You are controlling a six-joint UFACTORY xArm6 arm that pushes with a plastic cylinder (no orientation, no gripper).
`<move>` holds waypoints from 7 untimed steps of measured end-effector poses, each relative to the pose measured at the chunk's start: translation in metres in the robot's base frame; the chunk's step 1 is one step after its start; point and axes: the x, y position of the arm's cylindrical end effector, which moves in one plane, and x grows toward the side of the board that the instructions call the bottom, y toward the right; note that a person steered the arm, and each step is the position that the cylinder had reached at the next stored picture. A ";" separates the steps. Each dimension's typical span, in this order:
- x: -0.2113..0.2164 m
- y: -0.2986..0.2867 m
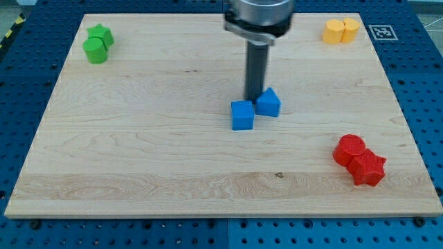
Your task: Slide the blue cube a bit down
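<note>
Desk (138,159): a pale wooden board on a blue perforated base; it carries every block loose on its top, and no bin or tray stands on it.
Green pair: at the view's top left, a green cylinder (95,50) touching a green star-like block (102,34) just above it; the star's outline is partly masked by the cylinder.
Blue cube (242,115): near the middle of the desk, upright, its upper right corner touching or just short of the second blue piece; which of the two I cannot tell.
My tip (254,96): the rod's lower end sits just above the blue cube toward the view's top, wedged close beside the second blue block's left side. Its very end is hard to make out against the blocks.
Pincer: the arm has none, only a straight dark rod, so there is nothing to spread or press together.
Arm housing (257,17): cut off by the view's top edge.
Blue block (268,102): right of the tip, with a peaked top; its exact shape is unclear.
Yellow pair (341,31): two yellow blocks touching at the top right, shapes hard to tell.
Red pair: lower right, a red cylinder (349,149) touching a red star (368,168).
Marker tag (380,32): a black-and-white square off the desk's top right corner.
</note>
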 end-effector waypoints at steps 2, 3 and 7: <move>0.000 0.096; 0.000 0.100; -0.024 -0.019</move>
